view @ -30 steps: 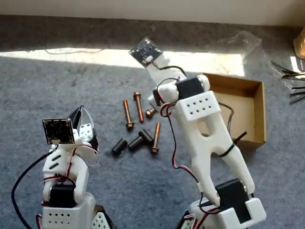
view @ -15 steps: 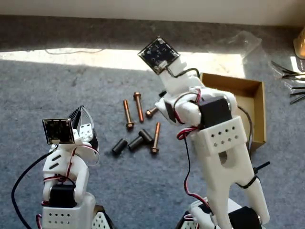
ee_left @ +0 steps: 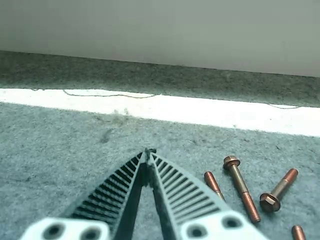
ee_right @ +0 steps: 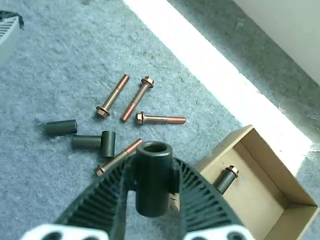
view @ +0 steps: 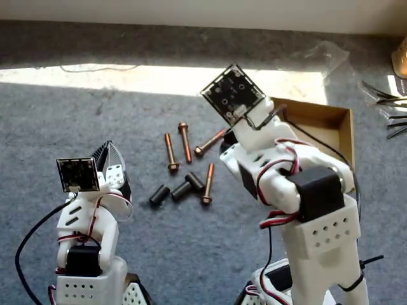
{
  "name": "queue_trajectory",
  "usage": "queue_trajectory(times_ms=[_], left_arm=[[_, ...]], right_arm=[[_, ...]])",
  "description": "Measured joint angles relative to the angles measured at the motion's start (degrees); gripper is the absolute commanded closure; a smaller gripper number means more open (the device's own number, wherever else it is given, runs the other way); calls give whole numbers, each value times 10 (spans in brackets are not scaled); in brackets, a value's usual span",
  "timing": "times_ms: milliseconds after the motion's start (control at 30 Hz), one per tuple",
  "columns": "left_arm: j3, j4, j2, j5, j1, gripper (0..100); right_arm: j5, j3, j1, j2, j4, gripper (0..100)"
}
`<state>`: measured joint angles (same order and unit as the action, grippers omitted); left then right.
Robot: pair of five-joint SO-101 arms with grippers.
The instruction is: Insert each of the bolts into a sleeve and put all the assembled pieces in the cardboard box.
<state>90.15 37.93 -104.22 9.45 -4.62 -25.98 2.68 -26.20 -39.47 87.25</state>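
My right gripper is shut on a dark sleeve, held upright in the air above the carpet near the cardboard box. One assembled bolt-and-sleeve piece lies inside the box. Several copper bolts and three dark sleeves lie loose on the carpet. In the high view the right arm stands between the bolts and the box. My left gripper is shut and empty, to the left of the bolts.
Grey carpet covers the floor, with a sunlit strip along the far side and a wall behind it. A clear plastic bag lies beyond the box. Black cable ties lie at the far right edge.
The right arm has drawn back toward its base and swung right, toward the box, so the bolt it was covering now shows whole. The left arm has not moved.
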Motion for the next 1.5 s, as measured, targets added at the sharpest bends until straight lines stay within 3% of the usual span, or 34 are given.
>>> queue_trajectory(times_ms=[467,967,1500], left_arm=[[0,0,0,0,0,989],[0,0,0,0,0,989],[0,0,0,0,0,989]], right_arm=[[0,40,0,-119,40,995],[0,361,0,-359,-126,995],[0,558,-1,-471,-225,995]])
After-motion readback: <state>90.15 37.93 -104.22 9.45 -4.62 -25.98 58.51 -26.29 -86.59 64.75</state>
